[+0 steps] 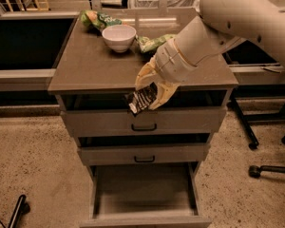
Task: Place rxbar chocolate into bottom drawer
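Note:
My gripper [151, 90] is shut on the rxbar chocolate [140, 99], a flat black bar with white lettering, and holds it tilted in front of the cabinet's top edge, above the top drawer front. The bottom drawer [145, 213] is pulled open below, a wide grey box with a bare floor. The bar hangs well above it.
A white bowl [118, 36] and two green snack bags [96, 19] [154, 42] lie on the cabinet top [85, 65]. Two shallower drawers with black handles [143, 127] [144, 159] are shut. Chair legs and castors [256, 171] stand on the floor at the right.

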### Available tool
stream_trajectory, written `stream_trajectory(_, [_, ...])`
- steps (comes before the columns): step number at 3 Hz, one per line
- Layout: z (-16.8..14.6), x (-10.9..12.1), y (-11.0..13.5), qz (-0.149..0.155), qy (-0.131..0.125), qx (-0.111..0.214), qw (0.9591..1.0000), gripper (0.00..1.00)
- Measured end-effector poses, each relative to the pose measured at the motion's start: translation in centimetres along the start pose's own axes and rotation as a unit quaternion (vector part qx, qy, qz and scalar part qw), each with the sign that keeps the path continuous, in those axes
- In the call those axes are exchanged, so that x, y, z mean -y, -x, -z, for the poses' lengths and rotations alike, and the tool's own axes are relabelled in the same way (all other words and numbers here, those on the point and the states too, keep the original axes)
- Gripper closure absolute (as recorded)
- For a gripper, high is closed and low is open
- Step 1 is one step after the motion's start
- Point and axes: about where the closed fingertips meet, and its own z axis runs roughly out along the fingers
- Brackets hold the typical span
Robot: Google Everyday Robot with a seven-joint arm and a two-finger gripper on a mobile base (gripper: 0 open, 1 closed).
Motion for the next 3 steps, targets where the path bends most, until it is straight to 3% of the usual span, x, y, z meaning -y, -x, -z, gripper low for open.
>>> stream_trajectory(1, [-1.0, 0.1, 0.2, 0.000, -0.010, 0.039, 0.9992, 1.00])
stream_trajectory(2, [-1.6, -1.1, 1.0, -0.022, -0.030, 0.034, 0.9987, 1.00])
stream_trajectory(3, [-4.7, -5.4, 0.7, -0.082, -0.051, 0.014, 0.9952, 1.00])
